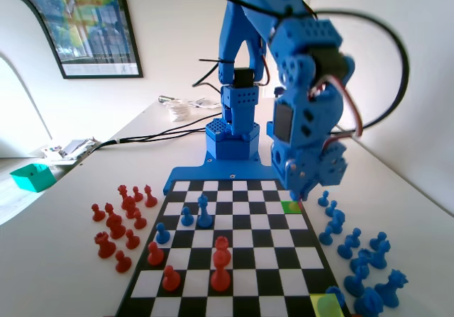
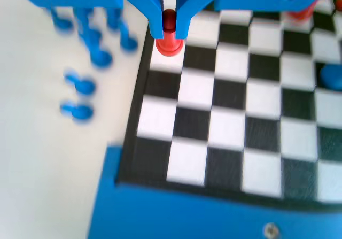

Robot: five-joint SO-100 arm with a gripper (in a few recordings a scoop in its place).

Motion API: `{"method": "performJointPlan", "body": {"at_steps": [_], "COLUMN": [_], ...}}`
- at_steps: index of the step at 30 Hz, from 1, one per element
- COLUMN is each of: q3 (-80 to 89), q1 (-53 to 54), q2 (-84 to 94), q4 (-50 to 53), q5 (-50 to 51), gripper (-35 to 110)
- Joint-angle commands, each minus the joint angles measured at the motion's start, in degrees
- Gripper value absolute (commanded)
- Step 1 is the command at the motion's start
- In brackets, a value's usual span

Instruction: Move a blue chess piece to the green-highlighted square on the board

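Red, not blue, is the pawn [image 2: 169, 38] the gripper [image 2: 169, 31] clamps between its fingers [image 2: 155, 14]; it stands upright, base on a white square at the board's [image 2: 214, 121] left edge in the wrist view. Fixed view: the gripper [image 1: 301, 198] sits over the green-highlighted square [image 1: 289, 207]. Blue pawns [image 1: 347, 249] stand on the bench beside.

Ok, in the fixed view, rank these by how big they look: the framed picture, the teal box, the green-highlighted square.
1. framed picture
2. teal box
3. green-highlighted square
This is apparent size only, since they sit at different distances from the camera.
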Motion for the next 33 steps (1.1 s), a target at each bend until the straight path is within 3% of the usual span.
{"method": "performJointPlan", "body": {"at_steps": [1, 11, 33], "q3": [-5.36, -15.12, -19.42], "q1": [3.08, 18.37, 56.34], "q2": [9.84, 14.15, 12.57], "q4": [5.89, 23.03, 32.43], "q5": [-0.18, -2.9, -14.33], "gripper": [1, 1, 1]}}
